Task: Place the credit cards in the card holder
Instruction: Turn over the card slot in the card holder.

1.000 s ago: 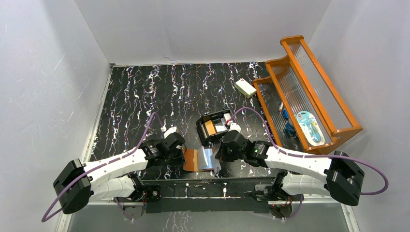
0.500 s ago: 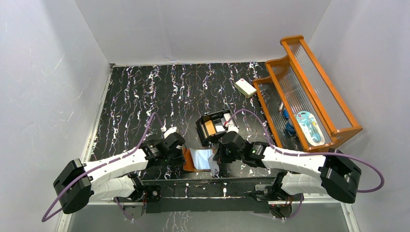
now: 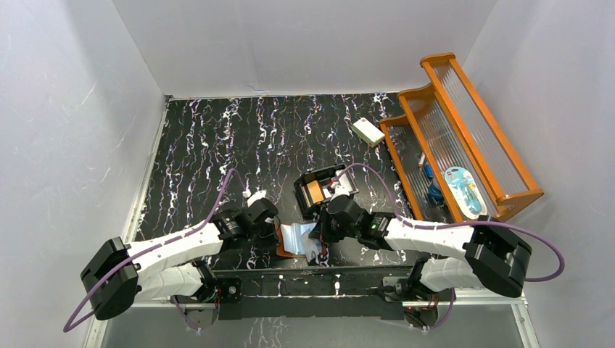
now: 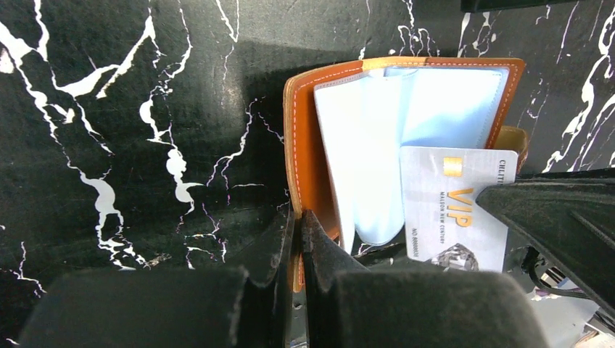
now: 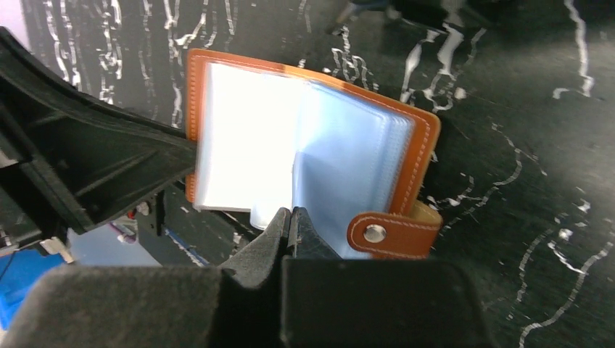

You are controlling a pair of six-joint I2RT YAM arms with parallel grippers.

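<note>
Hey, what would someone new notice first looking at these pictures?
The open brown card holder lies at the table's near edge, its cover pinched by the left gripper. The right gripper holds a pale VIP card at its blue-grey sleeves. Off to the right stands a bright orange rack.

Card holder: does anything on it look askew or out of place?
Yes. The VIP card is held tilted over the pages of the open card holder, apparently in no slot. The right claw seems to grip it.
</note>
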